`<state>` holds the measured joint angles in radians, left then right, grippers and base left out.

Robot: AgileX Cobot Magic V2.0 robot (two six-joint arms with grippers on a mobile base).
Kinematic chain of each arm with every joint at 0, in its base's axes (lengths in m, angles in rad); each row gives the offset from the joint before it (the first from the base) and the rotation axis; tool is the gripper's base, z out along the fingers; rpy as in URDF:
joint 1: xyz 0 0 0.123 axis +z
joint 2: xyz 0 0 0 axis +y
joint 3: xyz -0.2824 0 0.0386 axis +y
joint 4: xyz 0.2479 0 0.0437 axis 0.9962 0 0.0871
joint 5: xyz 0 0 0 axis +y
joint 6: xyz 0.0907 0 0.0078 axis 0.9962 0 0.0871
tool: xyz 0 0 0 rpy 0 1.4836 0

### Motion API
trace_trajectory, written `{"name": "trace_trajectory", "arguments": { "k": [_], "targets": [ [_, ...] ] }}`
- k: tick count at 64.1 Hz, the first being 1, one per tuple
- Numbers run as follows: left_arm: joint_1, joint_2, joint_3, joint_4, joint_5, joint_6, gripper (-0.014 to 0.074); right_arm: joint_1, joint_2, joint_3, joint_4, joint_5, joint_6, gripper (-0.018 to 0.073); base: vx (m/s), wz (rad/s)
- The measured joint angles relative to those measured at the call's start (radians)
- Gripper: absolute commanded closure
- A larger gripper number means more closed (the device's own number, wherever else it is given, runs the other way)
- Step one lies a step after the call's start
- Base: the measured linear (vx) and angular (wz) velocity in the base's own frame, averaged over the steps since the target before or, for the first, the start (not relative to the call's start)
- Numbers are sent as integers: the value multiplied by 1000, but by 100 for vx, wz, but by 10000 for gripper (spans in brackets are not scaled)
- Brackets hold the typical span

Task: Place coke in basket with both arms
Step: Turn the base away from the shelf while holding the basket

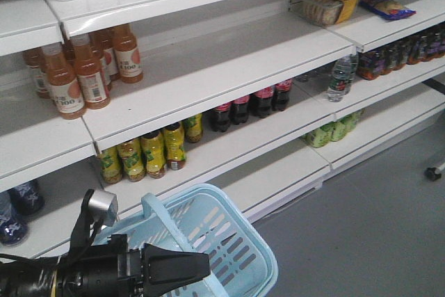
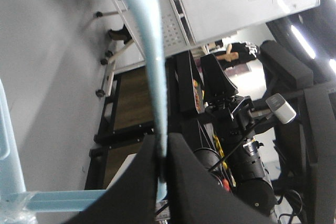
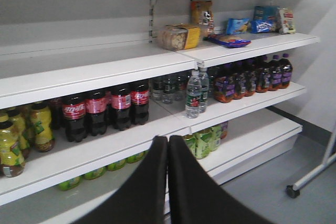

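Note:
The coke is in view; dark cola bottles (image 3: pixel 105 109) with red labels stand on the middle shelf. The light blue basket (image 1: pixel 229 248) hangs low in front of the shelves in the front view. My left gripper (image 2: pixel 161 153) is shut on the basket's hoop handle (image 2: pixel 146 51), which runs up between the two black fingers. In the front view the left arm and gripper (image 1: pixel 198 267) reach in from the bottom left over the basket. My right gripper (image 3: pixel 168 141) faces the shelves, shut with nothing between its fingers.
White shelves (image 1: pixel 208 74) carry orange juice bottles (image 1: pixel 83 67), yellow tea bottles (image 1: pixel 149 151), cola bottles (image 1: pixel 250 101), water bottles (image 3: pixel 194 94), green cans (image 3: pixel 205 139) and snacks (image 3: pixel 181 36). Grey floor (image 1: pixel 361 227) lies to the right, with a caster (image 1: pixel 434 172) on it.

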<state>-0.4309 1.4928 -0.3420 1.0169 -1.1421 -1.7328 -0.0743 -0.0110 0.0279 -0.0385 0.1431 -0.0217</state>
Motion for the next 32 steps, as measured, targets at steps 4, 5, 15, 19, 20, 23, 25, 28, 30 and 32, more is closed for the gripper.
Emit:
{"name": "trace_trajectory", "arguments": {
  "k": [4, 5, 15, 19, 20, 23, 25, 28, 30, 32],
  "targets": [
    [0, 0, 0, 0, 0, 0, 603, 0, 0, 0, 0, 0, 0, 569, -1, -41],
    [0, 0, 0, 0, 0, 0, 603, 0, 0, 0, 0, 0, 0, 569, -1, -41],
    [0, 0, 0, 0, 0, 0, 603, 0, 0, 0, 0, 0, 0, 569, -1, -42],
    [0, 0, 0, 0, 0, 0, 603, 0, 0, 0, 0, 0, 0, 569, -1, -42],
    [0, 0, 0, 0, 0, 0, 603, 0, 0, 0, 0, 0, 0, 569, -1, -42],
    [0, 0, 0, 0, 0, 0, 603, 0, 0, 0, 0, 0, 0, 569, -1, -42],
    [0, 0, 0, 0, 0, 0, 603, 0, 0, 0, 0, 0, 0, 569, -1, -42],
    [0, 0, 0, 0, 0, 0, 603, 0, 0, 0, 0, 0, 0, 569, -1, -42],
    [0, 0, 0, 0, 0, 0, 603, 0, 0, 0, 0, 0, 0, 569, -1, -43],
    [0, 0, 0, 0, 0, 0, 603, 0, 0, 0, 0, 0, 0, 569, -1, -44]
  ]
}}
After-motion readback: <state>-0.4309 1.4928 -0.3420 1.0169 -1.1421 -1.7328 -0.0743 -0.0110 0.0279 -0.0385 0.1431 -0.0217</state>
